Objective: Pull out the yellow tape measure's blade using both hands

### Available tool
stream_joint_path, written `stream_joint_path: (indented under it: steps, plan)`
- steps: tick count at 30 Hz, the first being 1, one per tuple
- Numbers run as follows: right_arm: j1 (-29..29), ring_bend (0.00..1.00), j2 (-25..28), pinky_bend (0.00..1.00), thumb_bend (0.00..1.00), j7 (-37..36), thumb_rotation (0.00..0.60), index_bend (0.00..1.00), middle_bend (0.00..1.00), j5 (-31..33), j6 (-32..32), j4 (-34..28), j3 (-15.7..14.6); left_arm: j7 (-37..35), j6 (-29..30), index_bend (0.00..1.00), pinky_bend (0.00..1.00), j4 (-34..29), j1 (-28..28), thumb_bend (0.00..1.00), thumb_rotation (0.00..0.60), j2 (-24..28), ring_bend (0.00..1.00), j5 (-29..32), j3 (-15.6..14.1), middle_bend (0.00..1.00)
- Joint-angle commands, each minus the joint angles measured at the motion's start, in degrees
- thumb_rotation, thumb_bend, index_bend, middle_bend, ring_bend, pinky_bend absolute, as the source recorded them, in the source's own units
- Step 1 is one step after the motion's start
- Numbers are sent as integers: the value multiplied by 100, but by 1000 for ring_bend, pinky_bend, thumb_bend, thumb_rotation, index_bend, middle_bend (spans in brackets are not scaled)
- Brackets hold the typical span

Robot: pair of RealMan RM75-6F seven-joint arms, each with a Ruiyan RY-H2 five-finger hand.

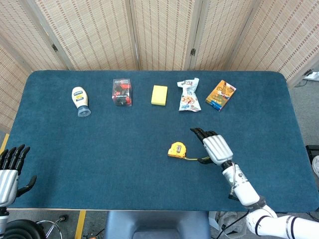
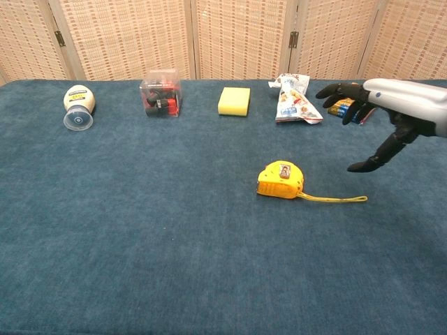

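Head view: yellow tape measure (image 1: pixel 176 150) sits mid-table, thin wrist strap (image 1: pixel 198 159) sticking out toward right hand (image 1: pixel 216 148). That hand hangs just beside it, fingers spread, holding nothing. Left hand (image 1: pixel 9 172) parked at near left table (image 1: pixel 60 144) edge, fingers apart, empty too.

Chest view: right hand (image 2: pixel 394 105) floats above and right of tape measure (image 2: pixel 280 180), not touching. Strap (image 2: pixel 334 199) lies flat on blue cloth.
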State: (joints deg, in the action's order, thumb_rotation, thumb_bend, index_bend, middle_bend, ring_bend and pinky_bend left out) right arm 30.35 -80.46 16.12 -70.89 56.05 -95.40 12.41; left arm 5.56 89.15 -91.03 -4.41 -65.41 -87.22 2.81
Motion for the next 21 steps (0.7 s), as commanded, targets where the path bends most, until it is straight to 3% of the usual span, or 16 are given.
stream_joint_path:
  steps: [1,10,21]
  plan:
    - [268,233,-372,231,183,188,600,78,164,324,-207,323,112,0,-22,63,17,-3,5,354,600,9,27,22,-4,71]
    - [847,215,-1132,231,183,382,600,78,164,845,-636,1150,135,4,-52,63,17,-12,17,353,600,45,27,59,1,68]
    - [1250,220,-1620,231,182,618,600,78,164,1148,-790,1767,72,-32,-100,63,17,19,16,353,600,59,28,100,10,69]
